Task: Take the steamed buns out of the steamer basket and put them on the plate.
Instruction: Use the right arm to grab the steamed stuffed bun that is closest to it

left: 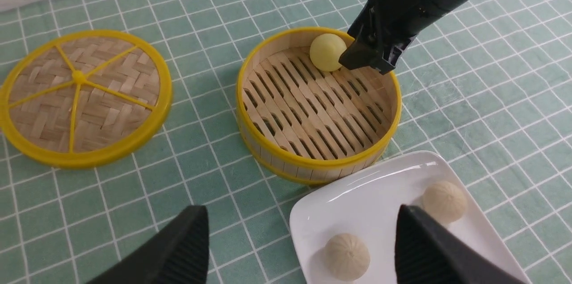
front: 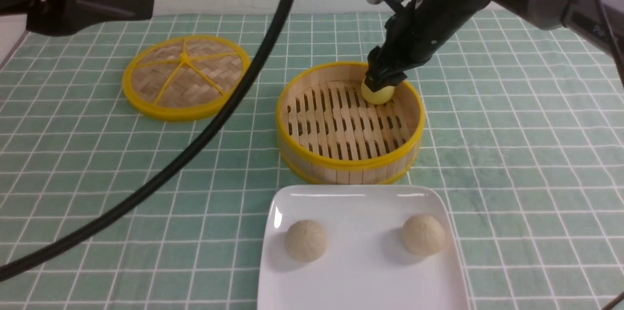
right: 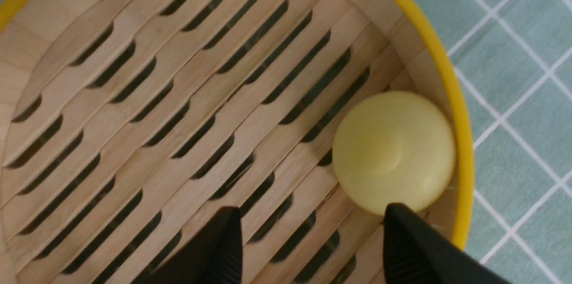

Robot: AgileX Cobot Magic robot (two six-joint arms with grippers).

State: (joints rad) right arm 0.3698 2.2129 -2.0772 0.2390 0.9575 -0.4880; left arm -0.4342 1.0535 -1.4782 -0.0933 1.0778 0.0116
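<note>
From the front, my right gripper [front: 382,83] hangs over the far side of the steamer basket [front: 348,167], tips right at the yellow bun [front: 378,95], the only one left inside. The left pleated bun [front: 305,240] and right pleated bun [front: 423,235] lie well apart on the plate [front: 360,280], which sits just in front of the basket. There is bare glossy white between them, and I judge that the best landing spot.

From my left wrist, my left gripper [left: 301,212] stands wide apart with nothing in it, above the near cloth. The flat woven lid [left: 80,96] lies off to one side on the checked tablecloth [left: 491,96]. From here my right tips look to be beside the bun, not around it.

My right wrist settles it: the jaws are parted and empty. The bun sits ahead of one finger [right: 415,239], close against the upright wooden wall. I should shift sideways until it is centred, though the wall leaves little room for the outer finger. Then I should sink to its widest girth and close softly. It is smooth, round and matte with a small dimple, so I expect it to roll or squirt out under a skewed pinch. The slatted floor gives it little to catch on
</note>
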